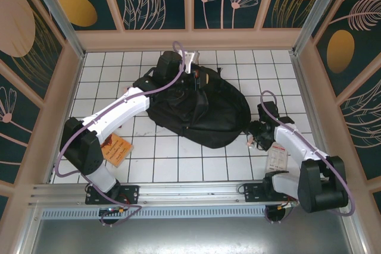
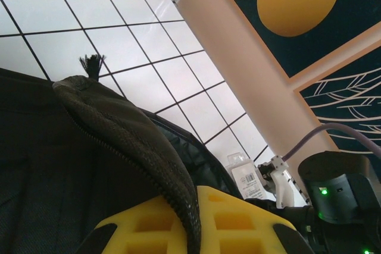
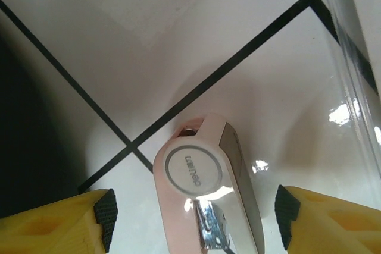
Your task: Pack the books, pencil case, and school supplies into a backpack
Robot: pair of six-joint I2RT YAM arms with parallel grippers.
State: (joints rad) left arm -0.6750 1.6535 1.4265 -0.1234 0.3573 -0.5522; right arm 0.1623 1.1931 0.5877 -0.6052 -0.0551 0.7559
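Left gripper: clamped on the zipped edge of the backpack, upper middle.
Orange booklet: flat on the tiles, lower left, well apart from both grippers.
Backpack: frame centre, its upper end at the left gripper.
Right gripper: fingers apart, lower right, low over the tiles.
Pink-white piece: on a tile between the right fingers, touching neither.

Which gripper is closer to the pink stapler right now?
Right. The right gripper is open just above the stapler, a finger on each side. The left gripper is at the far end of the backpack, shut on its zipper edge.
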